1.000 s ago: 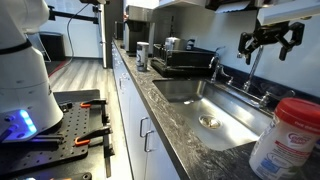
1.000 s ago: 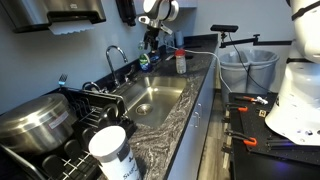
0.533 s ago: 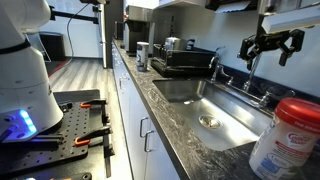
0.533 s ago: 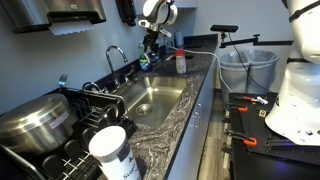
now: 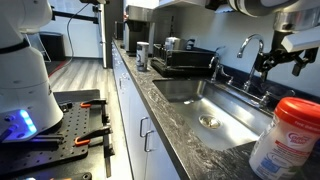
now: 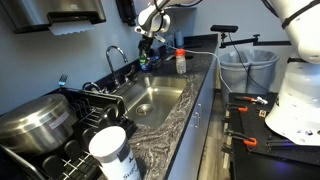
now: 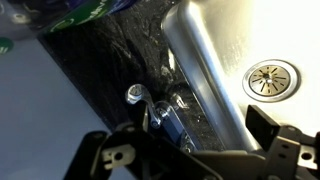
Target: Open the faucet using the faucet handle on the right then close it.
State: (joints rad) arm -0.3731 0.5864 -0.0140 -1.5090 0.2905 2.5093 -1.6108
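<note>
Wrist view: the gripper (image 7: 178, 135) enters from the bottom edge with its dark jaws spread wide and holding nothing. The faucet handle (image 7: 134, 95), a small chrome knob on a short post, stands on the dark marbled tabletop (image 7: 95, 70) just ahead of the jaws and roughly between them; no contact can be made out. To its right lies the steel sink (image 7: 205, 60), with a round drain (image 7: 270, 78) at its bottom. A green bottle (image 7: 60, 14) shows at the top left, blurred.

In both exterior views the gripper (image 5: 282, 68) (image 6: 148, 48) hangs low behind the sink, beside the faucet (image 5: 250, 45) (image 6: 116, 55), a tall chrome gooseneck.

In an exterior view a white canister with a red lid (image 5: 290, 135) stands near the camera, its contents hidden. A dish rack (image 5: 190, 62) sits beyond the sink.

In an exterior view a large steel pot (image 6: 35, 120) rests in the rack, a white lidded tub (image 6: 110, 150) stands in front, a red-capped bottle (image 6: 180, 62) stands near the tabletop's far end, and a lined bin (image 6: 245, 70) is on the floor.
</note>
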